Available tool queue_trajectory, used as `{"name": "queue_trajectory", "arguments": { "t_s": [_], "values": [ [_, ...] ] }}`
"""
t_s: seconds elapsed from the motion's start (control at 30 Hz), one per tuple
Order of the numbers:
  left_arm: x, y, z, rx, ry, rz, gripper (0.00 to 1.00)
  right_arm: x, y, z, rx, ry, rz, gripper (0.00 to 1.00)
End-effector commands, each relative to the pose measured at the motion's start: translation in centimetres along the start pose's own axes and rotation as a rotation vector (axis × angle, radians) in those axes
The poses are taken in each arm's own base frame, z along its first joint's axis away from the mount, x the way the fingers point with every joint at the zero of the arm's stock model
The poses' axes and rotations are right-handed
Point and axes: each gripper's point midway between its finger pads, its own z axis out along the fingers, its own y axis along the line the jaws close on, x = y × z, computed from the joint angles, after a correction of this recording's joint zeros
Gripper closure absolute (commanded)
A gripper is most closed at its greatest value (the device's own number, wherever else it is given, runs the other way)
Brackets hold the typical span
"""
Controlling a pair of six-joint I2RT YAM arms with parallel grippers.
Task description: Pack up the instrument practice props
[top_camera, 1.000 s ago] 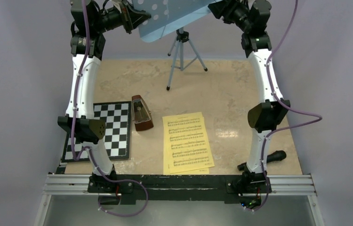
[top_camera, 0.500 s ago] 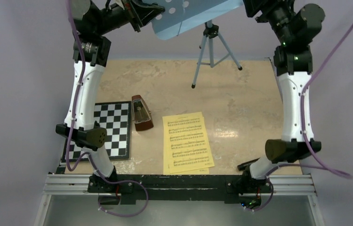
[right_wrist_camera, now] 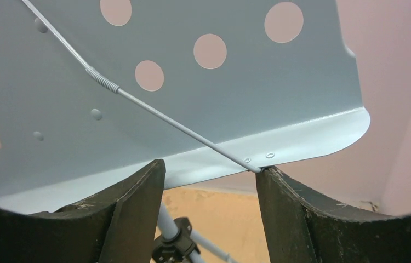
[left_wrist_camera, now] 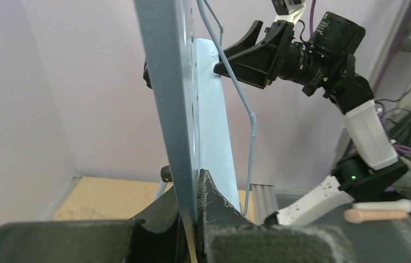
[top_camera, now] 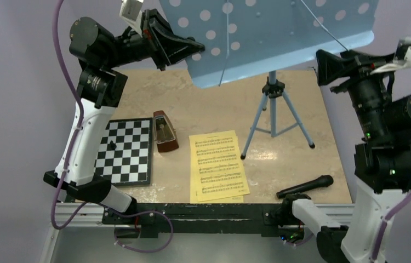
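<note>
The light-blue hole-punched music stand (top_camera: 280, 38) fills the top of the overhead view, its tripod legs (top_camera: 272, 118) spread over the right half of the table. My left gripper (top_camera: 197, 46) is shut on the left edge of its panel; the left wrist view shows the panel (left_wrist_camera: 176, 82) edge-on, pinched between the jaws of that gripper (left_wrist_camera: 197, 183). My right gripper (top_camera: 320, 68) stands open at the panel's lower right corner. In the right wrist view its fingers (right_wrist_camera: 211, 167) spread just under the stand's lip (right_wrist_camera: 302, 145). The brown metronome (top_camera: 165, 131) and yellow sheets (top_camera: 218, 164) lie on the table.
A chessboard (top_camera: 129, 159) with a small black piece (top_camera: 112, 145) lies at the front left. A black microphone (top_camera: 304, 186) rests near the front right edge, beside the right arm's base. Lilac walls close in the table on the left, back and right.
The music stand has travelled right and toward the camera, now looking much bigger. Both arms swung with it, the left still gripping the panel's edge, the right staying open at its right side.
</note>
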Motion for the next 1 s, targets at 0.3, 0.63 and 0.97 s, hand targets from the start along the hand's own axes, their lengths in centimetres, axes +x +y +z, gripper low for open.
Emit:
{"name": "queue_trajectory", "arguments": {
  "t_s": [0.3,0.63,0.97],
  "values": [
    [10.5,-0.6,2.9,-0.075,0.170,-0.404,1.00,0.0,4.5,-6.3,-0.184,-0.025,-0.049,0.36],
    [16.5,7.4,4.0,-0.181,0.202,-0.558,1.00,5.0,1.4,-1.3,-0.102,0.036,-0.009,0.37],
    [19.4,13.4,4.2,-0.166,0.219,-0.499,1.00,10.6,-1.8,5.0,-0.064,0.128,-0.051,0.24]
  ]
}}
